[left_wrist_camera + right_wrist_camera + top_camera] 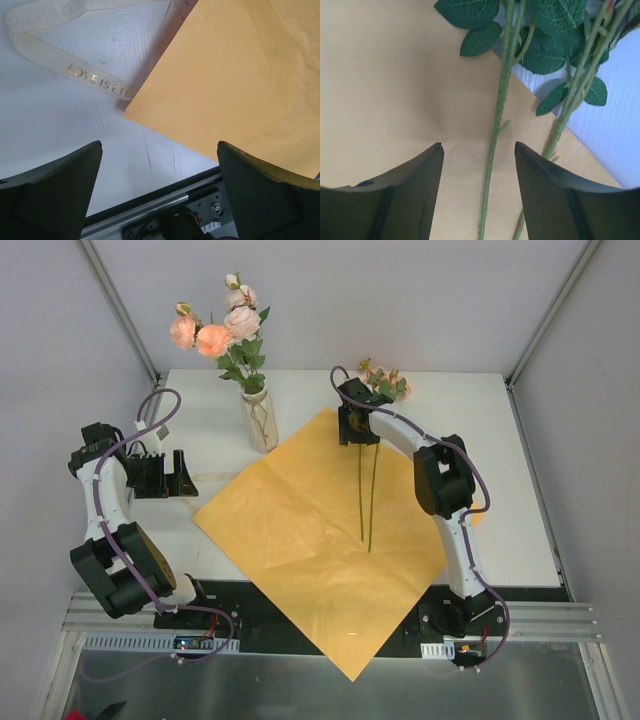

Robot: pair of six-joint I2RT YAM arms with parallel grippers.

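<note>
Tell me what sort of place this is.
Probably a robot test cell staged as a florist's wrapping bench: a panel-walled white table, orange wrapping paper with two flower stems on it, a vase of roses, and a printed ribbon.

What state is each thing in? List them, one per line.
Square orange wrapping paper: flat, overhanging near edge.
Two green flower stems: lying on the paper.
Left gripper: open, above white table.
Right gripper: open, over one stem.
Cream vase: upright, holding pink roses.
Cream gold-lettered ribbon: loose on table.
</note>
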